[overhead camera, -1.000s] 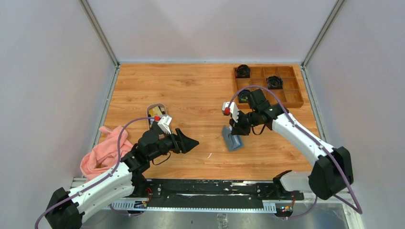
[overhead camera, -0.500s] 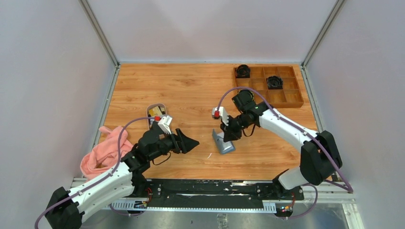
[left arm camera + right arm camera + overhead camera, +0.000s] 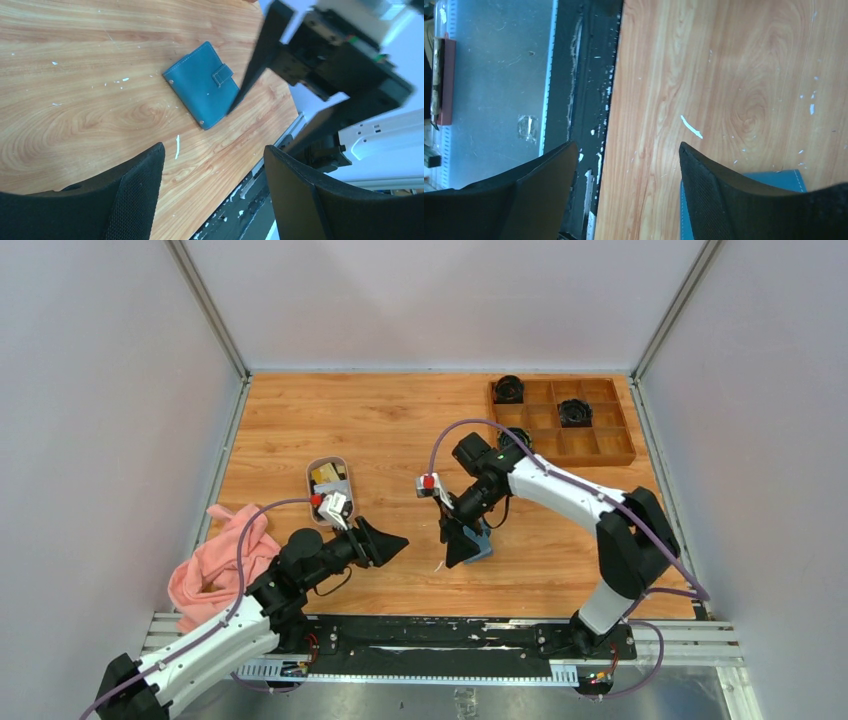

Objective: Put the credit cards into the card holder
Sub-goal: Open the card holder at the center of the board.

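Observation:
The card holder [image 3: 202,85] is a teal-blue wallet lying flat and closed on the wooden table, its snap strap fastened. In the top view only a part of the card holder [image 3: 483,546] shows beside my right gripper [image 3: 458,545]. That gripper is open and empty, right over the wallet's left edge, and a blue corner of the card holder [image 3: 793,178] peeks past one finger. My right gripper [image 3: 626,147] frames bare wood. The credit cards [image 3: 325,477], yellowish among them, lie in a small oval dish [image 3: 308,480]. My left gripper [image 3: 385,540] hangs open and empty left of the wallet. Between the fingers of my left gripper [image 3: 212,150] is only table.
A pink cloth [image 3: 215,565] is bunched at the near left edge. A brown wooden compartment tray [image 3: 600,445] with black round parts stands at the far right. The table's near edge and black rail [image 3: 584,100] run just below both grippers.
My right gripper carried the wallet left and toward the near edge, then opened and let it go; it now lies flat. My left arm drew back slightly, uncovering more of the dish.

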You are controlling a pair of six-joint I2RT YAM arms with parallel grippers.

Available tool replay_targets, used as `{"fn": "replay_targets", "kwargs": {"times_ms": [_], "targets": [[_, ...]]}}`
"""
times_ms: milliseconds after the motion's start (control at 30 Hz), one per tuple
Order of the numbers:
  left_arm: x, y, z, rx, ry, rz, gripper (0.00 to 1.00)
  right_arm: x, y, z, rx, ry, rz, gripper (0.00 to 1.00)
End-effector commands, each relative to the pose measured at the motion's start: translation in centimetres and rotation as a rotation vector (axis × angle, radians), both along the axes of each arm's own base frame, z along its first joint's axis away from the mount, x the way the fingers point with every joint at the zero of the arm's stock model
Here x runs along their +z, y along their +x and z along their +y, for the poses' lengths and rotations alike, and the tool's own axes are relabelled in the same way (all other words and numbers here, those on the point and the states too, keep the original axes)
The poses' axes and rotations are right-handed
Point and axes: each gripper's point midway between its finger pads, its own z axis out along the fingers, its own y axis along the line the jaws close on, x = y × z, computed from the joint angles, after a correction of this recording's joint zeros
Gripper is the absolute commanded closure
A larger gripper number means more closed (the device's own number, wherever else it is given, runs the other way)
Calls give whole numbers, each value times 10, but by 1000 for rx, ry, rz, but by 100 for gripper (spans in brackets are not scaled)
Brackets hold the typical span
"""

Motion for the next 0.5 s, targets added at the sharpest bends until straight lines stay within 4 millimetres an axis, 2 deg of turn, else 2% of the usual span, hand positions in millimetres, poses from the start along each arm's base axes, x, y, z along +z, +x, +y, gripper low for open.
{"fn": "replay_targets", "kwargs": {"times_ms": [0, 133, 267, 400, 467], "targets": [[5, 6, 0, 28, -1, -13, 25, 43, -18, -20, 76, 114, -75, 22], [1, 6, -9, -5, 43, 17, 25, 58, 6, -48, -33, 138, -174, 22], [1, 2, -28, -28, 114, 0, 25, 61, 47, -83, -246, 112, -204, 24], [5, 0, -50, -22, 203, -24, 23, 57, 84, -112, -448, 63, -224, 24], [12, 3, -63, -2, 285, -38, 20, 51, 93, -121, -502, 33, -225, 24]]}}
